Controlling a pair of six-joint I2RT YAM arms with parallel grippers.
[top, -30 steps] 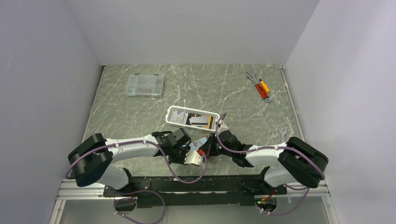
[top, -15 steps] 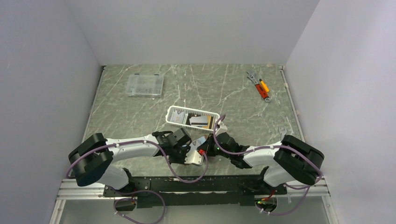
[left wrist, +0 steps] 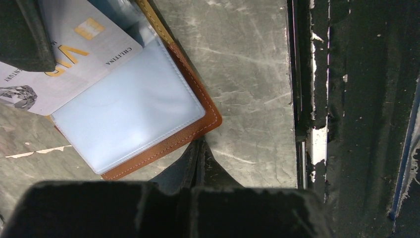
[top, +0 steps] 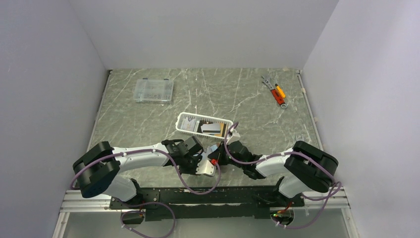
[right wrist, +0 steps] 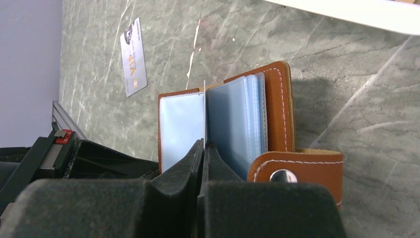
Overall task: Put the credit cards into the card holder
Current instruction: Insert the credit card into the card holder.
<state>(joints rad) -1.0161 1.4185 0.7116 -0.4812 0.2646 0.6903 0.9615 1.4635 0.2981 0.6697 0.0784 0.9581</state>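
The brown card holder lies open on the table between both grippers, pale blue sleeves up, its snap tab near the right wrist camera. My right gripper is shut on a thin pale sheet standing on edge at the fold; it is a VIP credit card. My left gripper is shut and empty, its tip against the holder's brown edge. One grey-white VIP credit card lies flat by the open left page. More credit cards sit in the basket.
The white slotted basket stands just behind the grippers. A clear compartment box is at the back left, small tools at the back right. The black base rail runs along the near table edge beside the holder.
The right arm has shifted a little to the left, bringing its gripper closer to the left one over the holder. The left arm has stayed put.
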